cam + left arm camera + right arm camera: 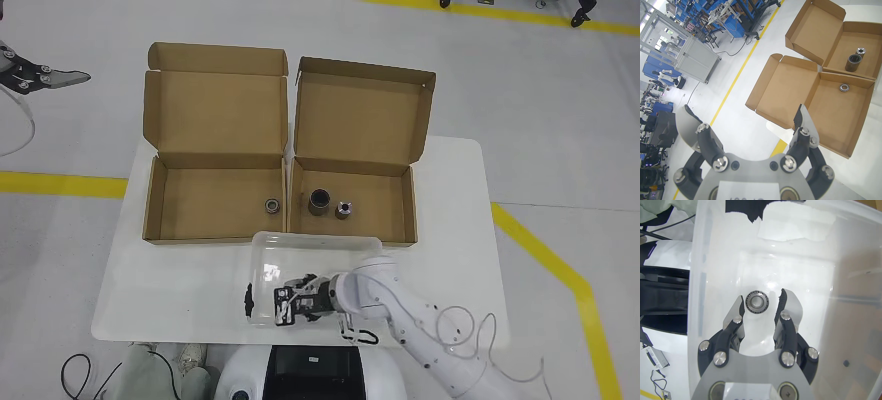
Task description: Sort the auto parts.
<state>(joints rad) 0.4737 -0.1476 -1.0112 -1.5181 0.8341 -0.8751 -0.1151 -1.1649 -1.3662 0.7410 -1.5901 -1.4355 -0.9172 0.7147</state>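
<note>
A small steel bearing (757,302) lies on the floor of the clear plastic bin (262,245) at the table's front. My right gripper (762,296) is down inside the bin, open, its fingers on either side of the bearing, one pad almost touching it; from above it is (285,300). The left cardboard box (215,205) holds another bearing (271,204). In the right box (380,215) stand a dark sleeve (320,201) and a small silver bushing (344,209). My left gripper (743,107) hangs open and empty over the floor, off the table's far left (70,74).
Both boxes have their lids folded back and standing up behind them. The white table (450,200) has bare room right of the boxes and left of the bin. A yellow floor line (60,184) runs past the table.
</note>
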